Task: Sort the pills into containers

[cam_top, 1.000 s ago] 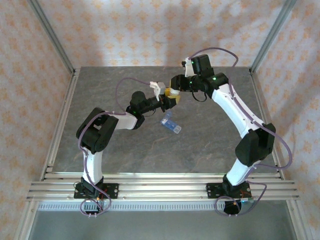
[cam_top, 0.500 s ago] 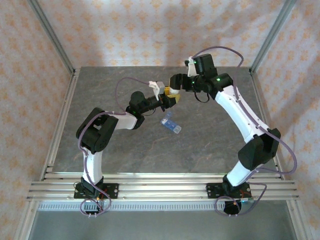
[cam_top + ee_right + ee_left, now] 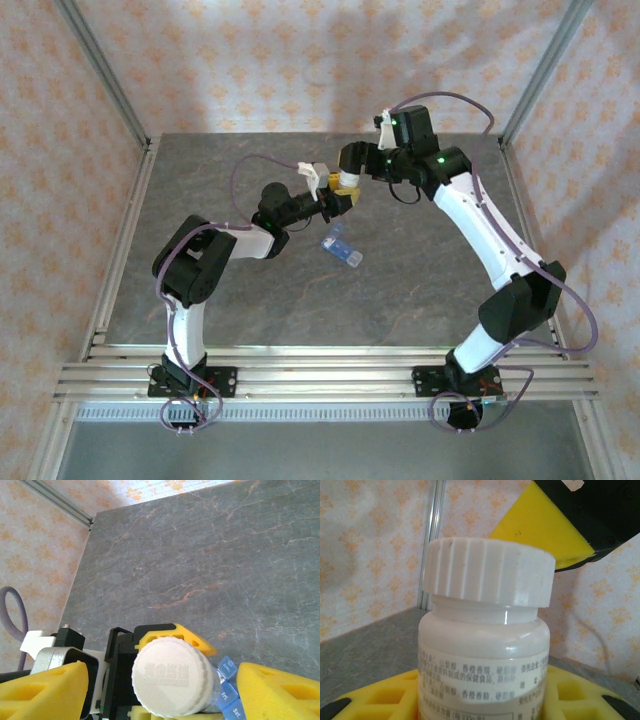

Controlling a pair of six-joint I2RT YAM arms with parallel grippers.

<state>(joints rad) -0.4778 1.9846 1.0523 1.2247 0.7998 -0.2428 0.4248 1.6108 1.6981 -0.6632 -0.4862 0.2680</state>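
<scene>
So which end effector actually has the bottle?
The left end effector, gripping the bottle by its body; the right end effector hangs open over the white cap.

right fingers (image 3: 42, 690) have spread apart, clear of the bottle cap (image 3: 172, 682).

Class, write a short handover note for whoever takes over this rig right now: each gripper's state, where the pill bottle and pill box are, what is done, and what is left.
Left gripper: shut on the bottle, holding it off the table.
Right gripper: open, with a pad on either side of the white cap, not gripping it.
Pill box: lying on the table just on the near side of the two grippers.
Done: bottle picked up and presented to the right gripper.
Left: the cap is on the bottle. Take it off, then sort the pills into the box's compartments. The box's contents are too small to tell.
</scene>
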